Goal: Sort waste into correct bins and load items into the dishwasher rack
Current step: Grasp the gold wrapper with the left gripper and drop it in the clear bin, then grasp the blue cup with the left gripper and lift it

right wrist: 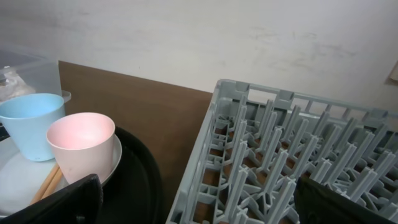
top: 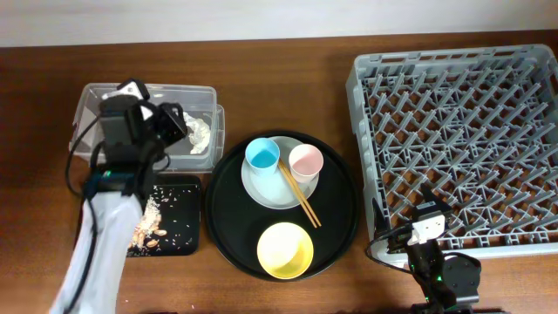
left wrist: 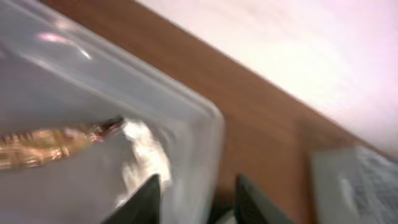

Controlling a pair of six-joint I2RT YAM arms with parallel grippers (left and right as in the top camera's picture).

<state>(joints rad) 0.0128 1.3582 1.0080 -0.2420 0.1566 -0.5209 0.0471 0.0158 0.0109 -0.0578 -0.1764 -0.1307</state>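
Observation:
My left gripper (top: 170, 122) (left wrist: 196, 196) is open and empty over the clear tub (top: 105, 98) (left wrist: 186, 118), which holds the white tissue (top: 199, 133) (left wrist: 146, 155) and gold wrapper (left wrist: 43, 143). Tan food scraps (top: 157, 222) lie in the small black tray (top: 187, 185). The plate (top: 261, 194) carries the blue cup (top: 261, 154) (right wrist: 31, 124), pink cup (top: 305, 161) (right wrist: 81, 146) and chopsticks (top: 301, 201) (right wrist: 46, 183). The yellow bowl (top: 285, 249) sits near it. My right gripper (top: 427, 231) (right wrist: 199, 205) is open and empty at the grey rack's (top: 453, 148) (right wrist: 298, 149) front left corner.
The plate and bowl sit on a large round black tray (top: 228, 218) (right wrist: 137, 186) between the bins and the rack. The wooden table ends at a pale wall behind. The left arm's cables hang over the small black tray's left side.

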